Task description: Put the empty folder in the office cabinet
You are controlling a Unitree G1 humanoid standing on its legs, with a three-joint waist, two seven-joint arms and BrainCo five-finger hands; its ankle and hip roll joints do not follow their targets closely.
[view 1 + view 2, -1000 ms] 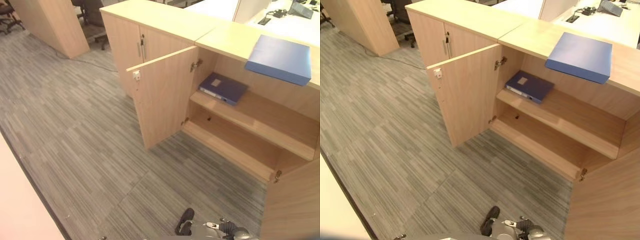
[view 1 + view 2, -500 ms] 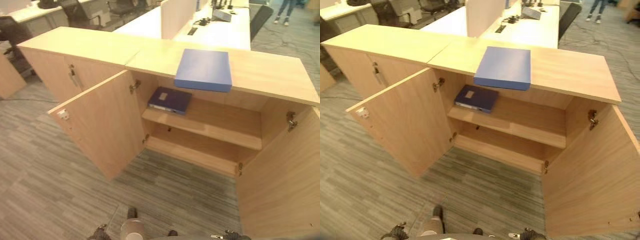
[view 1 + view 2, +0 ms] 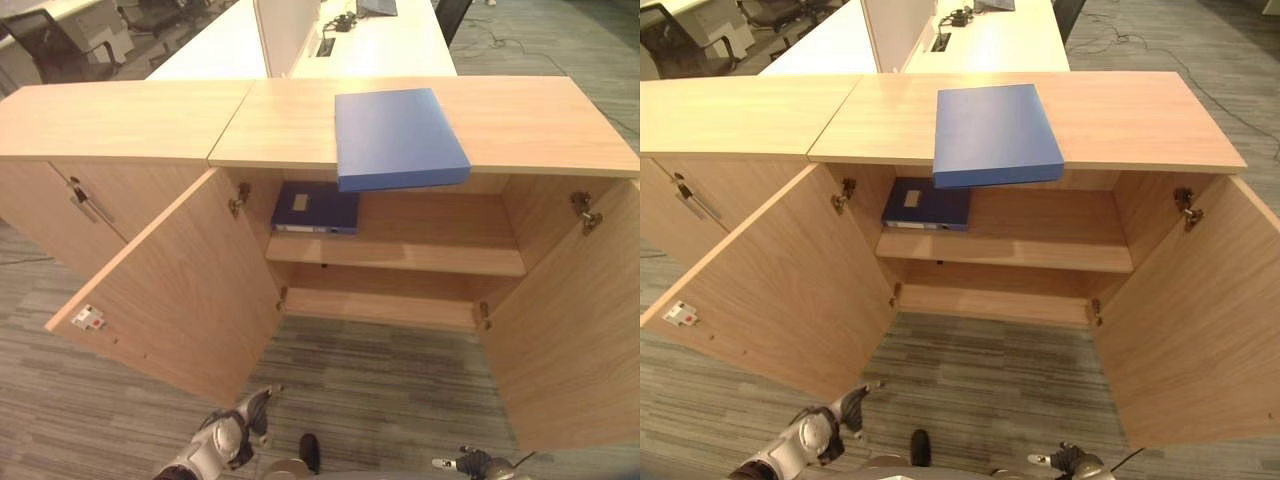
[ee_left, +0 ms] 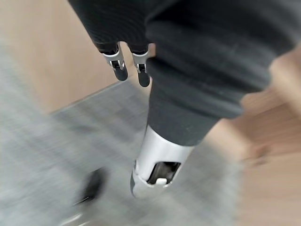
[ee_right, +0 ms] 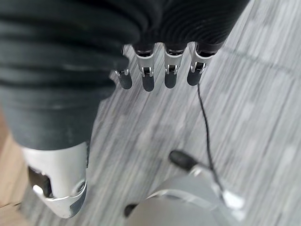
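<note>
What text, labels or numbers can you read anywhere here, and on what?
No text can be read.
Dark blue folder on the cabinet's upper shelf: pale label, too small to read.
Left door: small white and red tag, no legible print.
Blue folder on top: no print visible.

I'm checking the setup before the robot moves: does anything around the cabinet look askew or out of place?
Yes. The light blue folder lies on the cabinet top with its front edge sticking out past the edge, over the open compartment. A dark blue folder lies flat on the upper shelf. Both doors stand open.
</note>
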